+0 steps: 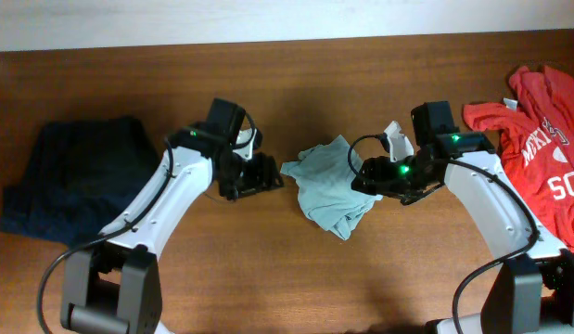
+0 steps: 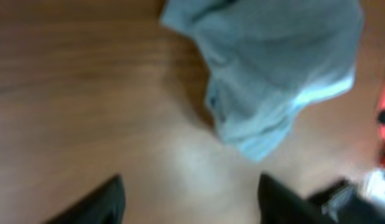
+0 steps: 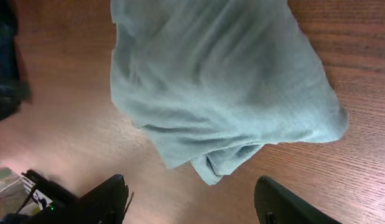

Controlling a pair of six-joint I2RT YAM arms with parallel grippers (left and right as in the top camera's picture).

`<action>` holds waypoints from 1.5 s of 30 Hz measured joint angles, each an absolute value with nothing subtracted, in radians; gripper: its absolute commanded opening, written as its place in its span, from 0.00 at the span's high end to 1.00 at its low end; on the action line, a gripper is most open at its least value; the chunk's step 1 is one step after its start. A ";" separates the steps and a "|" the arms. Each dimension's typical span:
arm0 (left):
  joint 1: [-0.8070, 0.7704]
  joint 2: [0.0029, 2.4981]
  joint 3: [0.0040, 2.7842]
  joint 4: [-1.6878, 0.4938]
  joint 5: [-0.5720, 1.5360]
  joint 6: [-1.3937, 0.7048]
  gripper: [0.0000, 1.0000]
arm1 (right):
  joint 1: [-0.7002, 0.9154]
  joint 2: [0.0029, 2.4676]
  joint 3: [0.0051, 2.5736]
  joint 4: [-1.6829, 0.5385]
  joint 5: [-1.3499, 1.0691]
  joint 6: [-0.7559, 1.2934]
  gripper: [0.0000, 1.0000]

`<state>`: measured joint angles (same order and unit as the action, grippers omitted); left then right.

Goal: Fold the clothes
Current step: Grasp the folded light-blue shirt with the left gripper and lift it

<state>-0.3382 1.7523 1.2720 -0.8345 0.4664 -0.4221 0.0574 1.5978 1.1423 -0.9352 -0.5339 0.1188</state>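
Observation:
The pale teal T-shirt [image 1: 331, 188] lies crumpled in a loose bunch at the table's middle. It also shows in the left wrist view [image 2: 273, 68], blurred, and in the right wrist view [image 3: 217, 87]. My left gripper [image 1: 266, 176] is open and empty just left of the shirt, its fingers [image 2: 191, 202] over bare wood. My right gripper [image 1: 365, 178] is open and empty at the shirt's right edge, its fingers [image 3: 192, 199] straddling bare wood just short of the shirt's lowest fold.
A dark navy garment [image 1: 78, 176] lies at the left of the wooden table [image 1: 296, 269]. A red T-shirt with white lettering [image 1: 546, 139] lies at the right edge.

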 measured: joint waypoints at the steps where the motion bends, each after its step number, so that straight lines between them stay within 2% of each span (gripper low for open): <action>1: -0.338 1.753 1.249 -0.798 0.487 -0.443 0.21 | 0.057 1.598 1.142 -0.934 -0.534 0.119 0.30; 6: -0.355 1.752 1.189 -0.648 0.553 -0.556 0.06 | 0.056 1.598 1.142 -0.928 -0.531 0.124 0.30; 12: -0.451 1.824 1.149 -0.442 0.595 -0.669 0.06 | -0.029 1.597 1.142 -0.892 -0.476 0.222 0.25; 16: -0.509 1.938 1.144 -0.361 0.638 -0.739 0.02 | -0.105 1.597 1.142 -0.885 -0.466 0.251 0.24; 20: -0.522 1.963 1.144 -0.336 0.670 -0.813 0.01 | -0.115 1.597 1.142 -0.885 -0.463 0.258 0.24; 23: -0.523 1.980 1.144 -0.237 0.677 -0.858 0.02 | -0.115 1.597 1.142 -0.884 -0.463 0.258 0.24; 25: -0.525 1.991 1.145 -0.188 0.677 -0.899 0.11 | -0.115 1.597 1.142 -0.885 -0.461 0.258 0.24; 28: -0.534 2.013 1.145 -0.140 0.673 -0.940 0.35 | -0.115 1.597 1.142 -0.885 -0.461 0.258 0.24; 30: -0.542 2.030 1.144 -0.132 0.674 -0.964 0.61 | -0.115 1.597 1.142 -0.886 -0.461 0.258 0.24; 32: -0.548 2.039 1.144 -0.133 0.665 -0.976 0.80 | -0.115 1.597 1.142 -0.886 -0.461 0.258 0.24; 33: -0.548 2.043 1.144 -0.132 0.661 -0.976 0.87 | -0.115 1.597 1.142 -0.886 -0.461 0.258 0.24; 34: -0.548 2.045 1.144 -0.128 0.656 -0.972 0.98 | -0.115 1.597 1.142 -0.886 -0.461 0.258 0.24; 39: -0.546 2.046 1.145 -0.089 0.653 -0.850 0.99 | -0.115 1.597 1.142 -0.886 -0.461 0.258 0.24; 45: -0.479 1.975 1.176 -0.256 0.609 -0.694 0.99 | -0.115 1.597 1.142 -0.901 -0.461 0.255 0.24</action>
